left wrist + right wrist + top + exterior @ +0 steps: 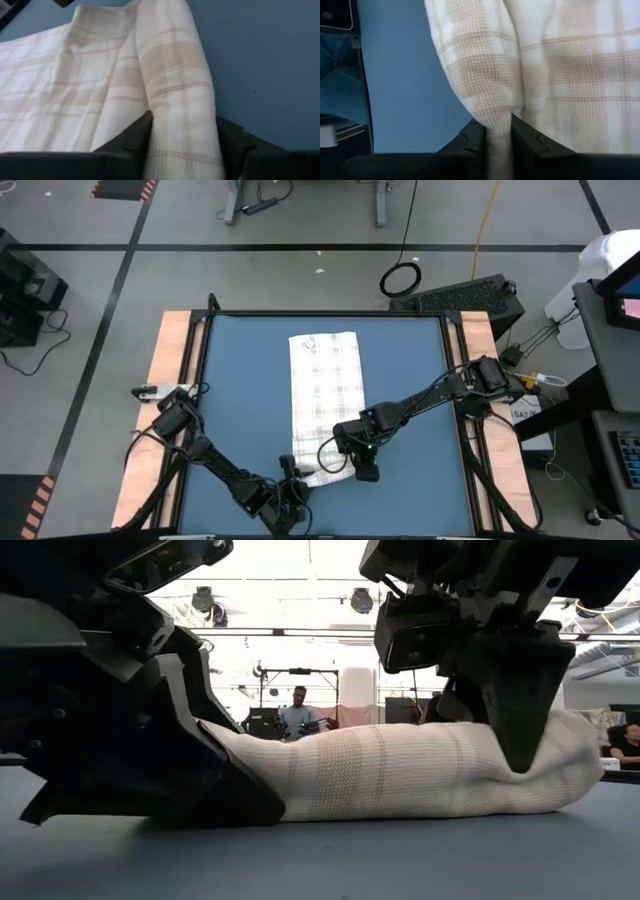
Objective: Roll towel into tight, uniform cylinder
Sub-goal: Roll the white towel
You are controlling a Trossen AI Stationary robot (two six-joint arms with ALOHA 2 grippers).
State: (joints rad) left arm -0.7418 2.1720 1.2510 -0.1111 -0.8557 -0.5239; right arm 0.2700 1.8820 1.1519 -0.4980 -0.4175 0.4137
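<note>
- The towel [325,395] lies lengthwise on the blue mat [230,380]. Most of it is flat and spread beyond the fingers, while its near end is turned over into a short, plump roll [420,772].
- The right gripper [498,135] pinches one end of that roll. Its two fingers are pressed close together with a thin fold of checked cloth squeezed between them, and the rest of the flat towel runs on past the fingertips.
- The left gripper [182,145] sits at the other end of the roll. Its fingers [131,141] stand either side of the rolled edge with the thick roll filling the gap. They look to be closing onto it, but I cannot tell whether they grip it firmly yet.
- Holding both ends at once probably keeps the roll even across its width, so one side does not wind ahead and make a cone.
- Both arms reach in from the mat's left and right sides, elbows bent low and wrists angled inward and down. The grippers are near each other, with the roll spanning between them.
- In the low view, the left gripper sits right down at the mat surface and the right one a little above it, both pressed against the roll's ends.
- Only the first turn is made; most of the cloth is not yet rolled.
</note>
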